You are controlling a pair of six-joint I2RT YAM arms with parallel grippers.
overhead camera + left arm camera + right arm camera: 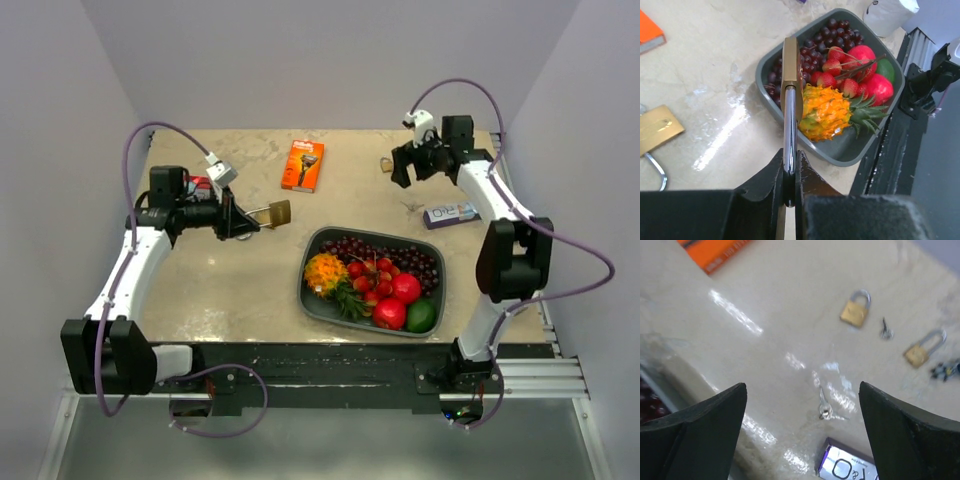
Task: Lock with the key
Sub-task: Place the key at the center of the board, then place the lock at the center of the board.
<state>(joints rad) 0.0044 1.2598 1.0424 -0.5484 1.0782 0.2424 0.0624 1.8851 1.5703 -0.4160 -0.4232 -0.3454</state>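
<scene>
1. The left gripper (243, 218) has its jaws pressed on the steel shackle of a brass padlock (274, 213), holding it above the tabletop (230, 290) toward the left edge, beside the fruit tray (840, 148).
2. The right gripper (802, 387) hangs near the far right corner with its jaws spread wide.
3. The key (824, 407) lies flat on the tabletop below that gap, near a box (845, 467).
4. Two spare padlocks (856, 310) and a second key (885, 330) lie beyond it.

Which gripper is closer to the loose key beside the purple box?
Right. The right gripper hovers open over the key; the left gripper is across the table, shut on a padlock.
</scene>
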